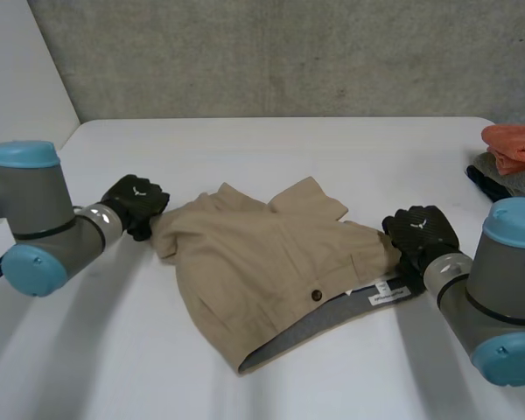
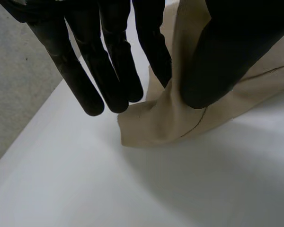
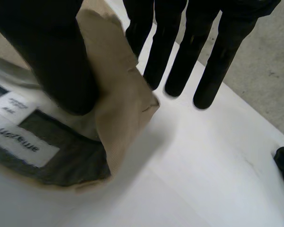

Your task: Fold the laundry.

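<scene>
A khaki garment (image 1: 262,258) with a dark button lies crumpled mid-table, its grey lining and a white label (image 1: 390,293) turned out along the near right edge. My left hand (image 1: 136,205) is at the garment's left edge. In the left wrist view a raised fold of the cloth (image 2: 173,113) is pinched between the thumb and the straight fingers (image 2: 109,71). My right hand (image 1: 420,233) is at the right edge by the label. There a lifted corner of cloth (image 3: 120,94) stands between its thumb and fingers (image 3: 180,61), pinched.
At the table's far right edge lies an orange cloth (image 1: 516,144) on a grey one (image 1: 512,175), with something dark beside them. A concrete wall runs behind the table (image 1: 271,144). Bare white table lies in front of the garment and to its left.
</scene>
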